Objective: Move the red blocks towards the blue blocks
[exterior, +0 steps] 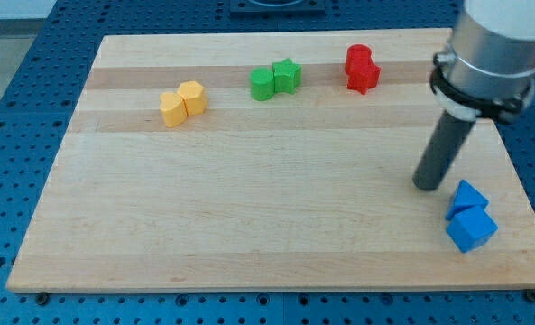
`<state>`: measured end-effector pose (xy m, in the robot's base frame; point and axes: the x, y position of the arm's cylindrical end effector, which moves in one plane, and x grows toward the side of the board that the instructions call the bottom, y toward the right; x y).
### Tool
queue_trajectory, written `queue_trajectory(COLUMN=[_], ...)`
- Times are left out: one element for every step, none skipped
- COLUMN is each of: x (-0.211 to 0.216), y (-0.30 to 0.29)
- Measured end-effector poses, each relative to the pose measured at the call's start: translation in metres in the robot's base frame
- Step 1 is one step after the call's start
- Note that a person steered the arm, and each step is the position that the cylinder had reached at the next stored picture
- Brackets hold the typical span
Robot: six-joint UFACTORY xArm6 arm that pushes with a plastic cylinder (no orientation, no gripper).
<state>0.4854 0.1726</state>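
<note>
Currently my tip (427,185), a bare rod holding nothing, sits beside blue blocks (470,217); route behind red blocks (362,68), push toward blue.

No text, label, brand, number or sign can be read anywhere in the camera view. The wooden surface (249,226) shows only plain grain, and the coloured blocks on it carry no markings that can be made out.
</note>
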Motion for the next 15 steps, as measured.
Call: queue_trajectory(x=[-0.046,-0.091,-0.138,-0.181,-0.221,-0.256,-0.264,-0.264,-0.262,-0.249,-0.236,-0.223,-0.209,-0.189,-0.167], y=[-0.004,-0.003,-0.003,-0.003,-0.004,-0.022,-0.048,-0.051,-0.052,-0.052,-0.051,-0.051,-0.051,-0.051,-0.051])
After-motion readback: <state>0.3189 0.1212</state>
